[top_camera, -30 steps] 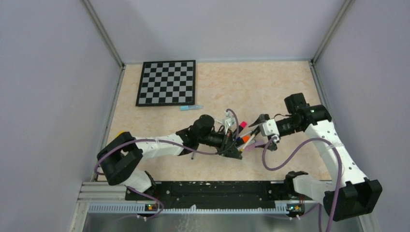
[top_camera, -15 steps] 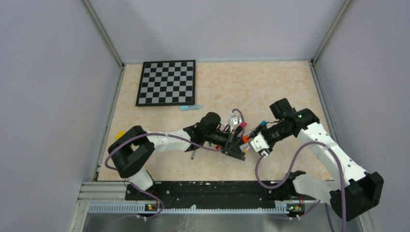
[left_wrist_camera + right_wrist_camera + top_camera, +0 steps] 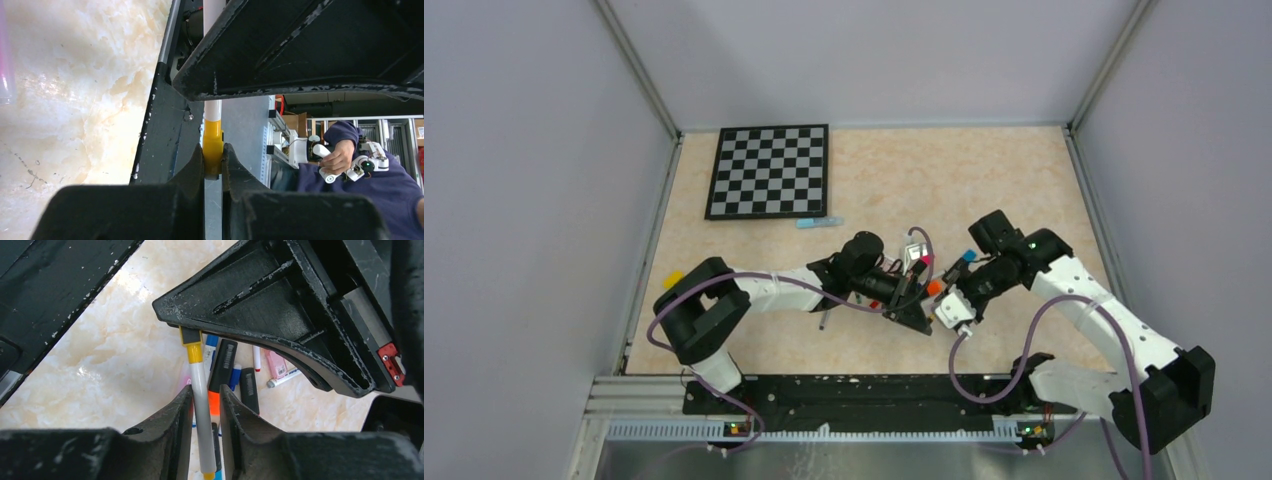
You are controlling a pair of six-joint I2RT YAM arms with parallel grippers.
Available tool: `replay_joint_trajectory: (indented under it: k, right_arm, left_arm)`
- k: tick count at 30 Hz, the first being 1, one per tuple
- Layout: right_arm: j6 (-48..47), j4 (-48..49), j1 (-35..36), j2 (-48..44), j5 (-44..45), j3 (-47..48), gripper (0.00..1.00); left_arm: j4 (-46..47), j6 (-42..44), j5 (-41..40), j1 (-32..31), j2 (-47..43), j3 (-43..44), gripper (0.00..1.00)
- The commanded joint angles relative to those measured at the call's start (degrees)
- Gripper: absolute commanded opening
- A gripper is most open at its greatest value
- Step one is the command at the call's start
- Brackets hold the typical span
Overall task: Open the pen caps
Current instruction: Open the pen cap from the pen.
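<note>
A thin white pen (image 3: 200,390) with a yellow cap (image 3: 212,142) hangs between the two grippers above the table. My left gripper (image 3: 212,150) is shut on the yellow cap (image 3: 194,354). My right gripper (image 3: 205,388) straddles the white barrel: one finger touches it and a slim gap shows at the other, so it stands open. In the top view the left gripper (image 3: 914,298) and right gripper (image 3: 946,303) meet tip to tip. Below them lies a pile of pens and black markers (image 3: 227,362) with pink (image 3: 921,258), light blue (image 3: 967,255) and orange (image 3: 934,287) ends.
A checkerboard (image 3: 769,170) lies at the back left, with a light blue pen (image 3: 819,222) just in front of it. A small yellow piece (image 3: 672,278) sits by the left wall. Grey walls close in the table on three sides.
The right gripper has come down a little and its jaws have narrowed around the pen barrel. The left arm shifted slightly right, still clamped on the yellow cap.
</note>
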Motion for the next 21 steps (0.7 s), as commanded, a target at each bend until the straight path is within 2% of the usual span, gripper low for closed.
replay_joint_trajectory:
  k: [1, 8, 14, 21]
  right_arm:
    - [-2.7, 0.2, 1.3, 0.3, -0.4, -0.5, 0.23]
    - [-4.5, -1.4, 1.9, -0.3, -0.9, -0.4, 0.00]
    - [-0.8, 1.1, 1.2, -1.5, 2.8, 0.1, 0.00]
    - [0.0, 3.6, -2.2, -2.4, 3.5, 0.1, 0.00]
  left_arm:
    - [2.4, -0.2, 2.0, 0.4, 0.4, 1.9, 0.00]
    - [1.5, 0.0, 3.8, 0.7, 0.8, 1.1, 0.00]
    - [-0.8, 0.2, 7.7, 0.8, 0.4, -1.9, 0.00]
    - [-9.5, 4.7, 8.5, 0.8, -3.8, -5.5, 0.00]
